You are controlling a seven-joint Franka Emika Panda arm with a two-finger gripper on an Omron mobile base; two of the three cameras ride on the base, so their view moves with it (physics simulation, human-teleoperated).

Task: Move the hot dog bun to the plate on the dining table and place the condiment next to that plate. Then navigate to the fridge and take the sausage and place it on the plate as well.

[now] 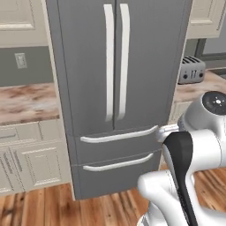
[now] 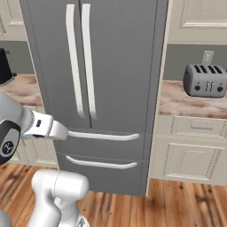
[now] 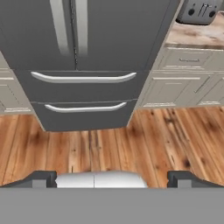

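1. The fridge [image 1: 117, 88] stands upright, its long axis vertical, both upper doors and both lower drawers shut, facing the robot squarely. Its two long curved handles [image 1: 117, 62] run vertically side by side at the door seam.
2. The arm is folded low in front of the fridge, its forearm reaching toward the upper drawer.
3. The tool [image 3: 112, 178] points forward and downward at the wooden floor [image 3: 109, 148], its two fingertips [image 3: 41, 178] set wide apart, holding nothing.
4. The fridge lies ahead of the tool, apart from it.
5. On the counter to the right sits a toaster [image 2: 205, 80].
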